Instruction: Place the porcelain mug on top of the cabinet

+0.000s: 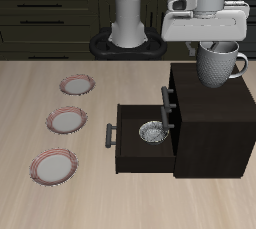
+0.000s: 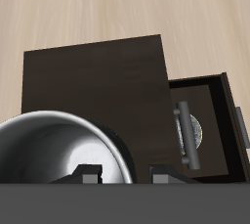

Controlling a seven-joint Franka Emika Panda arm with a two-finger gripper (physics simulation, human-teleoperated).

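The porcelain mug (image 1: 220, 65), grey-white and speckled with a loop handle, stands upright under my gripper (image 1: 214, 45), which is open, its fingers on either side of the rim. It is on the top of the dark cabinet (image 1: 210, 123), near the top's back part. In the wrist view the mug's shiny inside (image 2: 57, 155) shows close beside my gripper (image 2: 125, 175), with the cabinet's flat top (image 2: 98, 76) below it.
The cabinet's drawer (image 1: 135, 145) is pulled open toward the plates and holds a small patterned bowl (image 1: 152, 131), also seen in the wrist view (image 2: 196, 130). Three pink-rimmed plates (image 1: 66, 120) lie in a row on the table beside the cabinet.
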